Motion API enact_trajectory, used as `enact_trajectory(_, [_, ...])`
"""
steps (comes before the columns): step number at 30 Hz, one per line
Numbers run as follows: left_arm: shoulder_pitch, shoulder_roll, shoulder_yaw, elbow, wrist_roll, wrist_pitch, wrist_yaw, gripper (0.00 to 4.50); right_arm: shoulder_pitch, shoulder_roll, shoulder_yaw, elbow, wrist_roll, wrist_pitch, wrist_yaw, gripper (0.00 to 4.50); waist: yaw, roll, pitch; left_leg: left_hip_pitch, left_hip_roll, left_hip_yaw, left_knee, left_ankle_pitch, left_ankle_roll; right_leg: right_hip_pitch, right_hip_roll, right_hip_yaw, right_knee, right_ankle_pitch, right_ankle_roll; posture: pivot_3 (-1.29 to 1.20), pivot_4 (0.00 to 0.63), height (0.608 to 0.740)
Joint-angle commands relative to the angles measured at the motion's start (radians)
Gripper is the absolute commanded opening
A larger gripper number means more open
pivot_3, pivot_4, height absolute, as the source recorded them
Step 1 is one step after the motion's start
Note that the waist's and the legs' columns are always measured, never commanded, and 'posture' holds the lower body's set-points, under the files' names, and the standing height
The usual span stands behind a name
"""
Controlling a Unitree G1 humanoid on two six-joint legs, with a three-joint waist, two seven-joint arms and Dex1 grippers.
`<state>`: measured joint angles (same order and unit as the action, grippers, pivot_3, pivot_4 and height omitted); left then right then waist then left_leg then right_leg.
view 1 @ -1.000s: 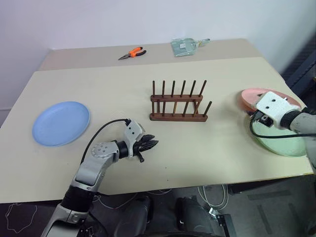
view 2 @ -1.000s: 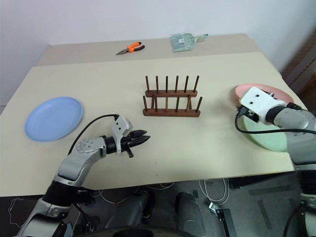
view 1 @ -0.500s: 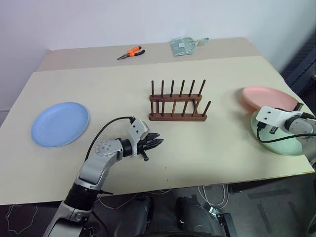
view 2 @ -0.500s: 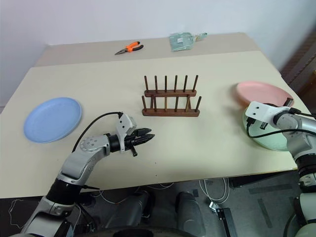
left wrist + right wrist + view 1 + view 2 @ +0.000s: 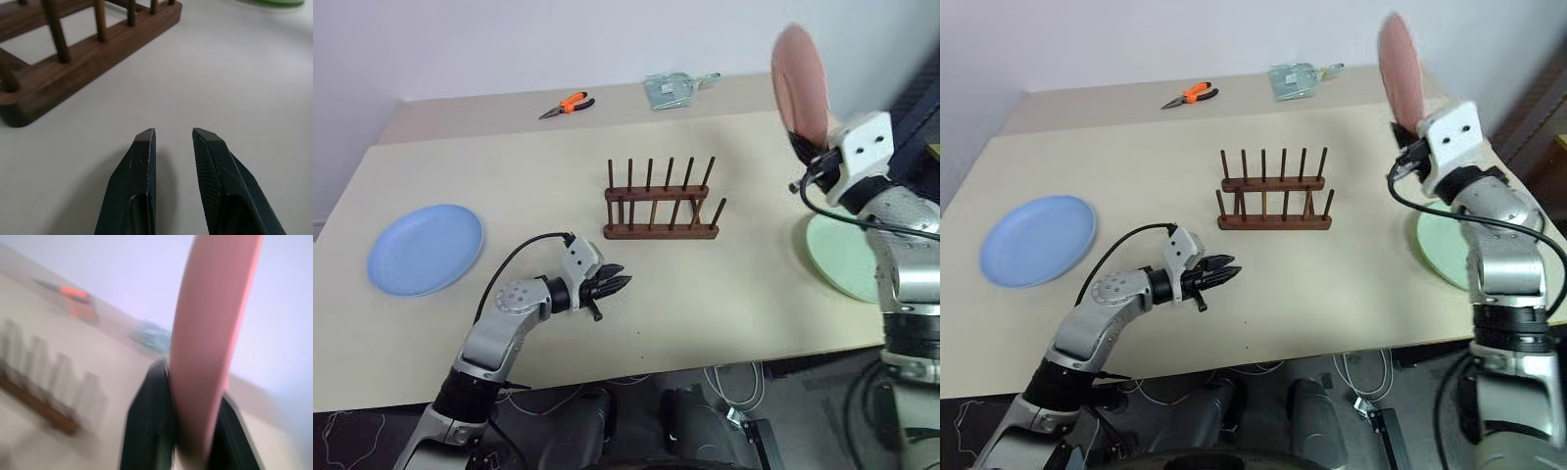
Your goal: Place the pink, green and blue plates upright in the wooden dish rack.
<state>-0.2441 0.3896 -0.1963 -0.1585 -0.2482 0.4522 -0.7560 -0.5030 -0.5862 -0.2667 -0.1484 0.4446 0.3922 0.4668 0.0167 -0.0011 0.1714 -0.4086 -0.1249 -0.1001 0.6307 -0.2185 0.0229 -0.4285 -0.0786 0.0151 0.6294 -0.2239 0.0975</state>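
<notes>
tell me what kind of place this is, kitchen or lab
Probably a lab or workshop, not a kitchen: a plain table against a bare wall, orange-handled pliers lying at the back edge, and loose cables on the floor.

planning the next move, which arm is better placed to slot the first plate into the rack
Right. Its claw is shut on the round pale pink plate, held on edge in the air to the right of the dark brown wooden peg rack. The left claw holds nothing, hovering low over the table.

silver-grey arms, white wrist blocks, looping black cables; each gripper [image 5: 612, 286] has 2 black fingers
</notes>
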Motion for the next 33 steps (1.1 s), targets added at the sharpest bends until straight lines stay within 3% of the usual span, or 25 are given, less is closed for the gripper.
enact_trajectory(1, [-0.013, -0.004, 0.012, -0.017, -0.007, -0.02, 0.003, 1.17, 0.018, 0.1, -0.089, -0.201, 0.264, 0.205, -0.138, 0.06, 0.002, 0.0, 0.0, 0.0, 0.0, 0.0, 0.0, 0.0, 0.0, 0.0, 0.0, 0.0, 0.0, 0.0, 0.0, 0.0, 0.15, 0.729])
enact_trajectory(7, [-0.003, -0.002, 0.01, -0.021, -0.009, -0.026, -0.002, 1.17, 0.058, 0.218, -0.084, -0.345, 0.44, 0.36, -0.328, 0.06, -0.004, 0.0, 0.0, 0.0, -0.001, 0.0, -0.001, -0.001, 0.001, -0.001, -0.001, 0.0, 0.0, -0.001, -0.002, 0.0, 0.15, 0.729])
enact_trajectory(19, [-0.002, -0.007, 0.003, -0.019, -0.008, -0.028, -0.003, 1.17, 0.12, 0.209, -0.025, -0.352, 0.429, 0.417, -0.41, 0.06, -0.005, 0.0, 0.0, 0.0, -0.001, 0.0, -0.001, 0.0, 0.001, -0.001, -0.001, 0.0, 0.0, -0.001, -0.003, 0.0, 0.15, 0.729])
enact_trajectory(24, [0.0, -0.009, 0.003, -0.023, -0.01, -0.027, -0.003, 1.17, 0.101, 0.183, -0.001, -0.333, 0.349, 0.378, -0.394, 2.17, -0.005, 0.0, 0.0, 0.0, -0.001, 0.0, -0.001, 0.0, 0.001, -0.001, -0.001, 0.0, 0.0, -0.001, -0.002, 0.0, 0.15, 0.729])
enact_trajectory(27, [0.001, -0.011, 0.005, -0.024, -0.018, -0.023, -0.008, 1.17, 0.09, 0.171, -0.004, -0.329, 0.315, 0.343, -0.373, 3.74, -0.005, 0.0, 0.0, 0.0, -0.001, 0.0, -0.001, 0.0, 0.001, -0.001, -0.001, 0.0, -0.001, -0.001, -0.002, 0.0, 0.15, 0.729])
enact_trajectory(28, [0.001, -0.012, 0.008, -0.028, -0.029, -0.015, -0.015, 1.17, 0.088, 0.161, -0.023, -0.326, 0.323, 0.337, -0.356, 3.74, -0.004, 0.0, 0.0, 0.0, -0.001, 0.0, -0.001, 0.0, 0.001, -0.001, -0.001, 0.0, -0.001, -0.001, -0.002, 0.0, 0.15, 0.729])
enact_trajectory(31, [-0.001, -0.016, 0.014, -0.042, -0.063, 0.015, -0.029, 1.97, 0.082, 0.131, -0.091, -0.311, 0.347, 0.313, -0.32, 3.8, -0.003, 0.0, 0.0, 0.0, -0.001, 0.0, -0.001, 0.0, 0.001, -0.001, -0.001, 0.0, -0.001, -0.001, -0.002, 0.0, 0.15, 0.729])
enact_trajectory(33, [-0.002, -0.014, 0.011, -0.051, -0.081, 0.024, -0.041, 2.93, 0.081, 0.108, -0.143, -0.293, 0.371, 0.301, -0.29, 3.8, -0.003, 0.0, 0.0, 0.0, -0.001, 0.0, -0.001, 0.0, 0.001, -0.001, -0.001, 0.0, -0.001, -0.001, -0.002, 0.0, 0.15, 0.729])
